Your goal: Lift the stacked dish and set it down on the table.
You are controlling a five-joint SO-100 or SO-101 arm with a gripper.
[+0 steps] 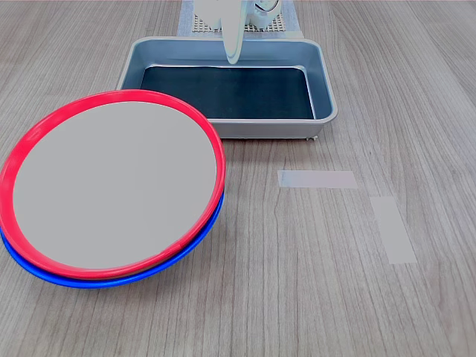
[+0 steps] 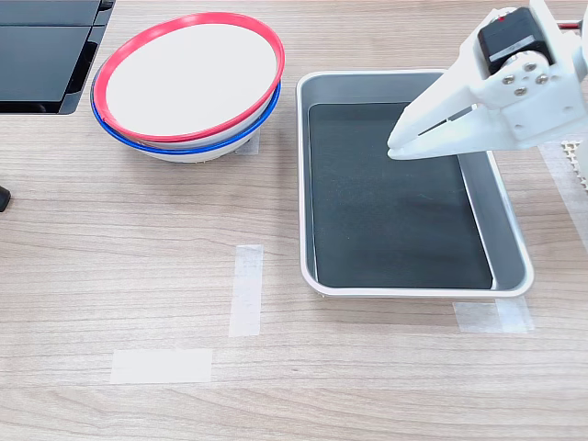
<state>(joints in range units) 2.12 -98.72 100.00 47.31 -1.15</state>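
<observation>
The stacked dish (image 1: 115, 186), a large round shallow plate with a bright red rim and a flat pale grey centre, sits nested on top of a same-sized blue-rimmed plate (image 1: 97, 280), whose rim shows as a blue crescent beneath it. In the first exterior view the pair fills the area around 9 o'clock of the picture; in the second exterior view the stacked dish (image 2: 190, 78) and the blue-rimmed plate (image 2: 184, 147) lie near 11 o'clock. Both plates rest on the surface (image 1: 312, 297), a light grey-brown wood-grain top. Just beside the stack, at its 1 o'clock in the first exterior view, stands a grey metal rectangular tray (image 1: 223, 128) with a dark flat liner (image 1: 227, 93) inside. In the second exterior view the tray (image 2: 413, 291) lies at the stack's 4 o'clock. My gripper (image 2: 397, 147), white plastic, hangs above the tray's liner in the second exterior view, reaching in from 2 o'clock, well apart from the stacked dish; its jaws are nearly together, with only a thin slit between them, and it holds nothing. In the first exterior view my gripper (image 1: 233, 58) appears as a narrow white tip at 12 o'clock. Pale tape strips (image 1: 317, 179) lie flat on the surface, well apart from the plates. In the second exterior view a dark flat object (image 2: 46, 55) occupies the corner at 10 o'clock.
</observation>
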